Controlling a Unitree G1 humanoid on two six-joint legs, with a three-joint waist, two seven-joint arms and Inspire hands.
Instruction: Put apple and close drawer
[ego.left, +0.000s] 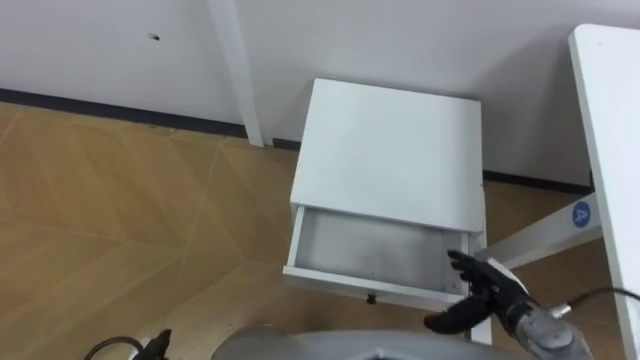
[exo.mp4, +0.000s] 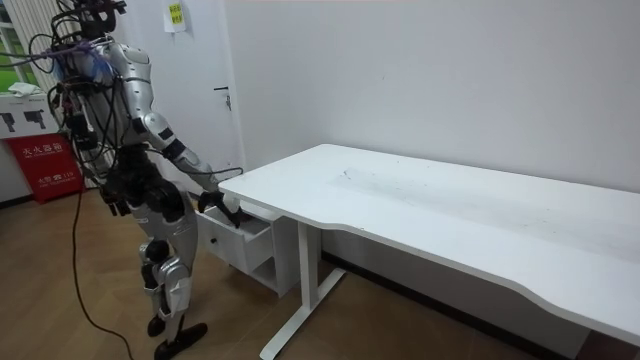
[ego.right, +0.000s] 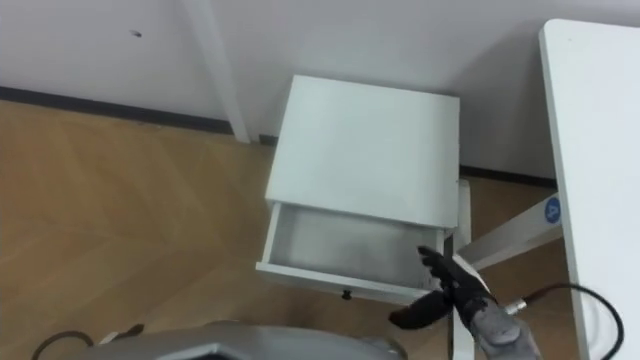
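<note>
The white cabinet (ego.left: 390, 150) stands against the wall with its top drawer (ego.left: 370, 250) pulled out towards me. The drawer's grey floor is bare where I can see it. A small dark knob (ego.left: 371, 297) sits on the drawer front. My right hand (ego.left: 488, 290) hovers at the drawer's front right corner, fingers spread and straight, with nothing in it. In the room view I stand facing the cabinet, right arm stretched to the drawer (exo.mp4: 235, 232). My left hand (exo.mp4: 118, 203) hangs by my hip.
A white desk (ego.left: 610, 120) runs along the right, and its slanted leg (ego.left: 545, 235) passes just right of the cabinet. A white post (ego.left: 238, 70) rises at the wall behind the cabinet's left. Wooden floor lies to the left.
</note>
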